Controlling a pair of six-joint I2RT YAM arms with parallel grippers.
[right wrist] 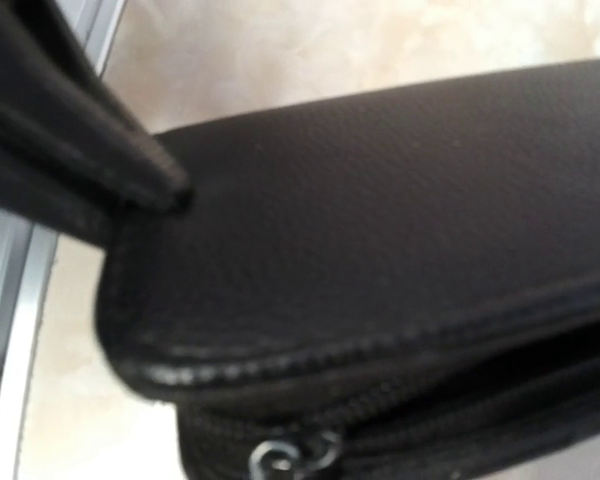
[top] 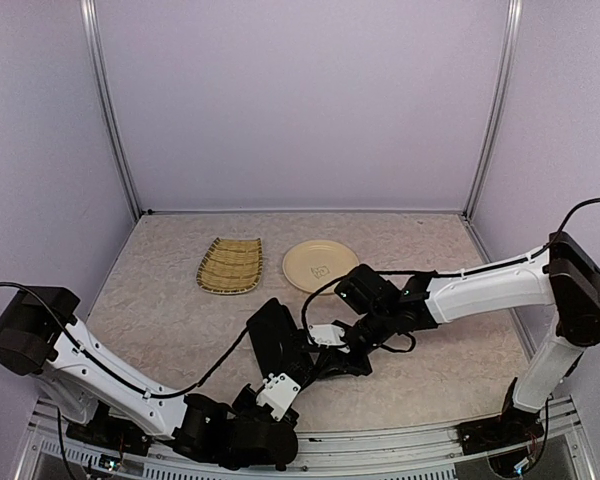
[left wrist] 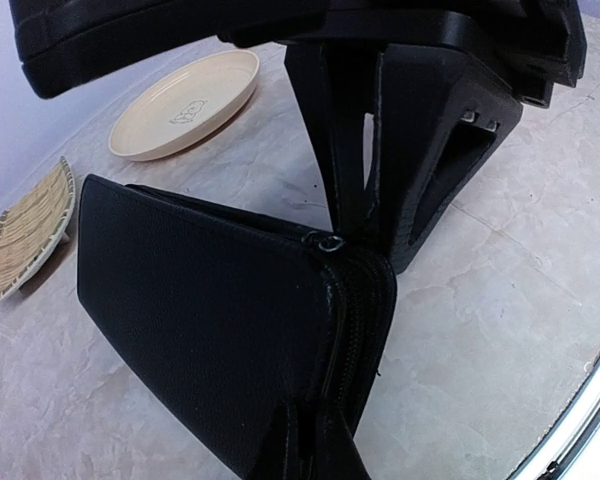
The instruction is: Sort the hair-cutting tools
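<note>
The black zip case stands tilted on its edge at the near middle of the table. My left gripper is shut on its lower edge, and in the left wrist view its fingers pinch the zip seam of the case. My right gripper reaches in from the right, its fingers closing at the zip, beside the silver zipper pull. In the right wrist view the case fills the frame, with the pull at the bottom. The scissors and clips are hidden.
A woven bamboo tray and a round cream plate lie side by side at the back of the table; both also show in the left wrist view, the tray and the plate. Metal frame rails run along the near edge.
</note>
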